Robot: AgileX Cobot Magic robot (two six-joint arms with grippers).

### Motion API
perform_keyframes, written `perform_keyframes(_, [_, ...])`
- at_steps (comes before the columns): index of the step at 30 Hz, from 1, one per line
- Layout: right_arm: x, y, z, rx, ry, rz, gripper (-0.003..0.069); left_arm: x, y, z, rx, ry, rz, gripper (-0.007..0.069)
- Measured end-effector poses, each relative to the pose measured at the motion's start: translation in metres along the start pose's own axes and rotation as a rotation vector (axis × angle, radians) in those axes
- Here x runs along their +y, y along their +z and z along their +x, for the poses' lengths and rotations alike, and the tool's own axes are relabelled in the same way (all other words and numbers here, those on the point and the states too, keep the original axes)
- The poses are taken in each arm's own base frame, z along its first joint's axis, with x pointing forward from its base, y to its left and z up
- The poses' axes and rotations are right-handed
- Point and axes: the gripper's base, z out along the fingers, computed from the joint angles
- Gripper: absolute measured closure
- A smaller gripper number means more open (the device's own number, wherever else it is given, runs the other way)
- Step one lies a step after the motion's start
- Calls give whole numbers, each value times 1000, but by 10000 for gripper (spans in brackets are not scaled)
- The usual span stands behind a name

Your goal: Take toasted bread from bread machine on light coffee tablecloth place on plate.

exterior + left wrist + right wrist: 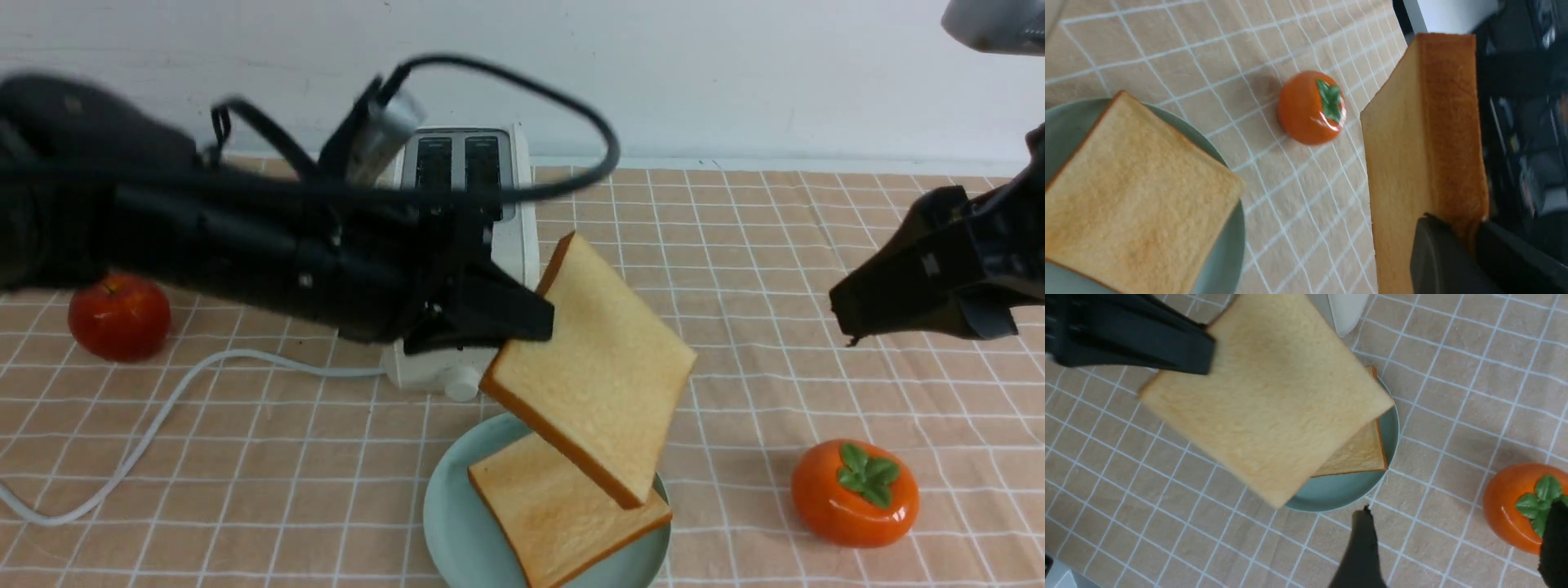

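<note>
Front view had the left gripper clamped on the crust edge of the toasted bread, tilted over the plate at its twelve o'clock; likely light, stiff, crushable. Right gripper gaped empty.

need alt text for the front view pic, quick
The left hand holds a slice of toast tilted in the air over a pale blue plate that already carries another slice. A white toaster stands behind on a checked tan tablecloth. A red apple lies at left, an orange persimmon at right, where the open right hand hangs.
</note>
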Motion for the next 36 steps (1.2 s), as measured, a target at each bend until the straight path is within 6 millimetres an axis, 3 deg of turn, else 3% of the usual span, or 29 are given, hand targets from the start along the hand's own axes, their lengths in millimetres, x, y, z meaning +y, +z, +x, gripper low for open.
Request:
perform_keyframes(1, [0, 0, 1, 4, -1, 1, 117, 20, 9, 12, -56, -56, -29, 572])
perform_keyframes(3, [0, 0, 1, 6, 0, -1, 117, 36, 19, 25, -105, -97, -53, 572])
perform_keyframes(8, [0, 0, 1, 6, 0, -1, 117, 54, 48, 50, -104, -47, -166, 571])
perform_keyframes(13, [0, 0, 1, 6, -1, 1, 117, 62, 62, 58, -119, -49, -283, 513])
perform_keyframes(19, [0, 0, 1, 13, 0, 0, 117, 63, 62, 57, -178, -31, -384, 245])
perform_keyframes(20, [0, 0, 1, 12, 0, 0, 117, 57, 55, 54, -209, -20, -385, 146])
perform_keyframes(21, [0, 0, 1, 12, 0, 0, 117, 57, 55, 54, -209, -20, -386, 134])
perform_keyframes(23, [0, 0, 1, 12, -1, 2, 117, 40, 40, 49, -252, 55, -363, 6])
perform_keyframes(25, [-1, 0, 1, 13, -7, 15, 117, 23, 24, 47, -278, 163, -343, -29])
perform_keyframes(28, [-5, -1, 1, 14, -13, 56, 118, 2, 4, 46, -314, 293, -321, -27])
perform_keyframes(32, [-21, -3, 0, -4, 22, 229, 187, -34, -41, 47, -413, 445, -280, 84])
perform_keyframes(35, [-32, -6, -2, -30, 48, 355, 326, -45, -66, 45, -437, 457, -273, 210])
perform_keyframes(36, [-35, -9, -2, -44, 65, 394, 408, -44, -80, 43, -440, 439, -297, 293])
